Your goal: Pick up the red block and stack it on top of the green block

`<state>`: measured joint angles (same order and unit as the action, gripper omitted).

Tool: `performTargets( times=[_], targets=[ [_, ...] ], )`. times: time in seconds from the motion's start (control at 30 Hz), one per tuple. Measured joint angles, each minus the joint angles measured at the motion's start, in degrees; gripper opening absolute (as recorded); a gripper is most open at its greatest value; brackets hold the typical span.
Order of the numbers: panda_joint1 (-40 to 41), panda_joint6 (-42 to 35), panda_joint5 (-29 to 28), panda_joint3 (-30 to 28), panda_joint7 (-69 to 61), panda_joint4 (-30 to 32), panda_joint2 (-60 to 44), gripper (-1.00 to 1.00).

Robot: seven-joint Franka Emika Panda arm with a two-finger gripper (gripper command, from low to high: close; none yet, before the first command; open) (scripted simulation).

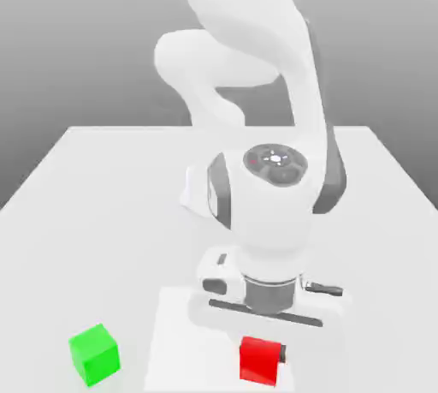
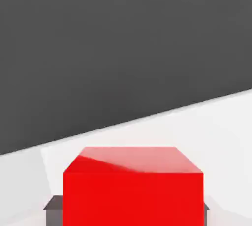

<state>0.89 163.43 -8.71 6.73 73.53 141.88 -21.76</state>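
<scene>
The red block sits low at the table's front, right of centre in the exterior view, and looms large in the hand view. My gripper reaches straight down over it, and dark fingertips press against the cube's two sides, so it is shut on the block. The same dark pads hug the cube's flanks in the hand view. The green block rests on the table well off to the exterior view's left, apart from the gripper.
The white table stretches back behind the arm. Its front edge lies close to both cubes. The arm's bulky white links rise above the red block and hide the table's middle.
</scene>
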Motion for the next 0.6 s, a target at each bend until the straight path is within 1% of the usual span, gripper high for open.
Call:
performTargets(
  times=[0.07, 0.2, 0.43, 0.5, 0.57, 0.6],
  targets=[
    [0.58, -1.71, 0.82, 0.73, -0.6, 0.34, 2.06, -1.0],
    [2.11, -8.0, 4.01, 2.45, -2.83, 1.51, 9.56, -1.0],
    [12.29, -12.99, 8.61, -7.43, 0.58, 0.17, 13.38, -1.0],
    [14.97, -11.2, 10.04, -9.76, 1.29, -0.91, 10.51, -1.0],
    [16.04, -7.76, 11.01, -10.18, 1.15, -1.43, 6.55, -1.0],
    [16.27, -6.61, 11.27, -10.18, 1.05, -1.54, 5.28, 1.0]
  ],
)
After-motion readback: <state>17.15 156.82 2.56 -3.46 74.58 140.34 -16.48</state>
